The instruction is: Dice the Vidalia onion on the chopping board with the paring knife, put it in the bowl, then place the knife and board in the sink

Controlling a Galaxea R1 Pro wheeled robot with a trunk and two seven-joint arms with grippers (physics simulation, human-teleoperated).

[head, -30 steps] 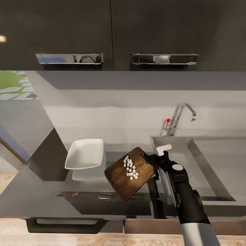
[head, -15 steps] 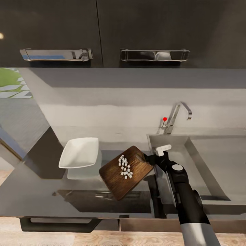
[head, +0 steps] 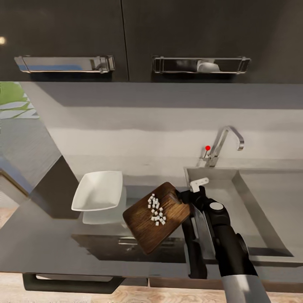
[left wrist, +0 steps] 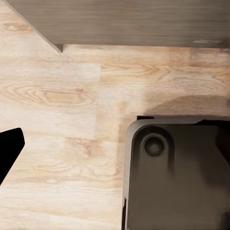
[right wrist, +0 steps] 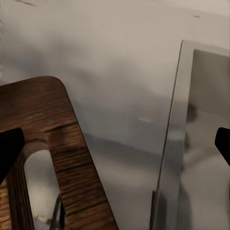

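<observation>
The dark wooden chopping board (head: 145, 229) sits on the grey countertop (head: 42, 235) just left of the sink (head: 235, 202), with small white diced onion pieces (head: 155, 209) heaped on it. Left of it stands the empty white bowl (head: 97, 191). My right gripper (head: 185, 197) is at the board's handle end. In the right wrist view this gripper (right wrist: 116, 146) is open: one fingertip (right wrist: 9, 148) is over the board (right wrist: 43, 110), the other over the sink (right wrist: 175, 120). My left gripper (left wrist: 115, 151) hangs over the floor, one fingertip (left wrist: 8, 148) at the picture's edge. The paring knife is out of view.
An angular chrome tap (head: 223, 145) with a red-tipped lever rises behind the basin. Dark wall cabinets (head: 126, 38) with bar handles hang above the pale backsplash. Below the left gripper are the wood-plank floor (left wrist: 57, 96) and the robot's dark base (left wrist: 172, 177).
The whole head view has shifted a little, so the camera moved. My right gripper has edged slightly left toward the board's end. Board, onion pieces and bowl stay put.
</observation>
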